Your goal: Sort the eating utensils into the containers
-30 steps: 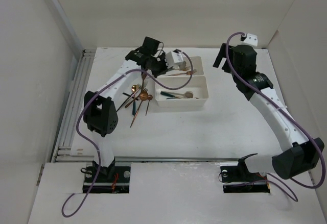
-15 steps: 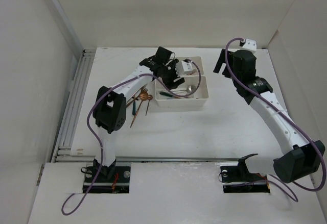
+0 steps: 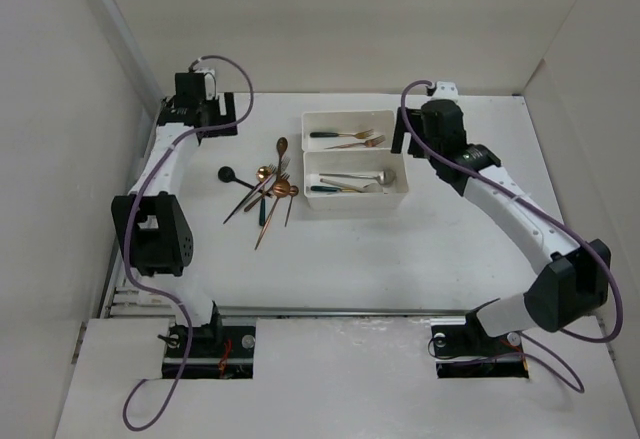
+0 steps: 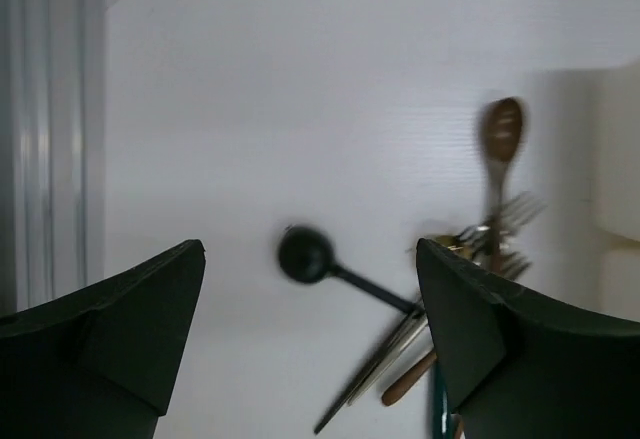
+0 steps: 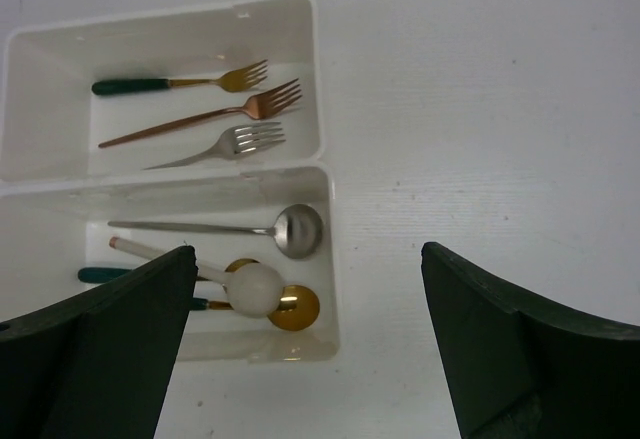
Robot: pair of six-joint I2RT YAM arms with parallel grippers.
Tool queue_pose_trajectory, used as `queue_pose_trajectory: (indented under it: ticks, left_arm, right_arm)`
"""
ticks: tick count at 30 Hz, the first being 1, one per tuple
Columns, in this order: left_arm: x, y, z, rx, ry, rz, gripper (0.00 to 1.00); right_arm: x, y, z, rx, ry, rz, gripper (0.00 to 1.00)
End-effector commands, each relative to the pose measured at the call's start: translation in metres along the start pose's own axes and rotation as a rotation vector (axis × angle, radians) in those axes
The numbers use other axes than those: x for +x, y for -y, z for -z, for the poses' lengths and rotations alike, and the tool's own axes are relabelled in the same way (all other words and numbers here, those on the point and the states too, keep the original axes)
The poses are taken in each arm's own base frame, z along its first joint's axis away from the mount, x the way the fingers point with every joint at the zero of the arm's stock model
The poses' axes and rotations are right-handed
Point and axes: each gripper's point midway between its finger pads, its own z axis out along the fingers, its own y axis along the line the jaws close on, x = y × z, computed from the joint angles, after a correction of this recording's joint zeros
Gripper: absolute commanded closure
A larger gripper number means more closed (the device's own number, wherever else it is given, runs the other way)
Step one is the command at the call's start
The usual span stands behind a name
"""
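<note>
Loose eating utensils [image 3: 265, 191] lie in a pile left of the containers, among them a black spoon [image 3: 228, 173] and a copper spoon [image 3: 282, 145]. The far container [image 3: 348, 114] holds three forks [image 5: 245, 107]. A silver spoon [image 5: 297, 231], a white spoon [image 5: 255, 289] and a gold one lie in the near container [image 3: 355, 203]. My left gripper [image 3: 205, 124] hangs open at the back left; in its wrist view the black spoon [image 4: 345, 277] lies below its spread fingers [image 4: 110, 339]. My right gripper [image 3: 400, 139] is open and empty above the containers' right end.
A metal rail [image 3: 150, 189] runs along the table's left edge, close to the left arm. White walls close in the table at the back and on both sides. Bare white table [image 5: 480, 109] lies right of the containers.
My left gripper opened over the containers, then swung away to the back left. A silver spoon now lies in the near container. The right arm has shifted left toward the containers.
</note>
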Motion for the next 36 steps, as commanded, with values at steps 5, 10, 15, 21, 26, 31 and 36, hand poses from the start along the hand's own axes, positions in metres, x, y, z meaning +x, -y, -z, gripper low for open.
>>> queue_pose_trajectory:
  ticks: [5,10,15,21,26,31,36]
  left_arm:
    - [0.104,-0.04,-0.019,-0.254,-0.261,0.234,0.14]
    - [0.125,-0.041,-0.038,-0.231,-0.32,0.282,0.14]
    - [0.139,-0.037,-0.059,-0.211,-0.337,0.285,0.17]
    - [0.15,-0.034,-0.07,-0.195,-0.36,0.297,0.26]
    - [0.16,-0.032,-0.079,-0.188,-0.383,0.308,0.33]
    - [0.155,-0.034,-0.086,-0.192,-0.353,0.298,0.5]
    - [0.155,-0.035,-0.088,-0.19,-0.342,0.289,0.62]
  right_arm:
    - [-0.036,-0.04,0.001,-0.065,0.075,0.01,0.02]
    - [-0.035,-0.035,0.001,-0.042,0.072,0.013,0.02]
    - [-0.028,-0.031,0.002,-0.027,0.059,0.02,0.02]
    - [-0.034,-0.028,0.003,-0.01,0.074,0.015,0.02]
    - [-0.034,-0.027,0.004,-0.007,0.067,0.028,0.02]
    - [-0.038,-0.026,0.005,-0.001,0.077,0.024,0.02]
    - [-0.037,-0.024,0.006,0.011,0.072,0.027,0.02]
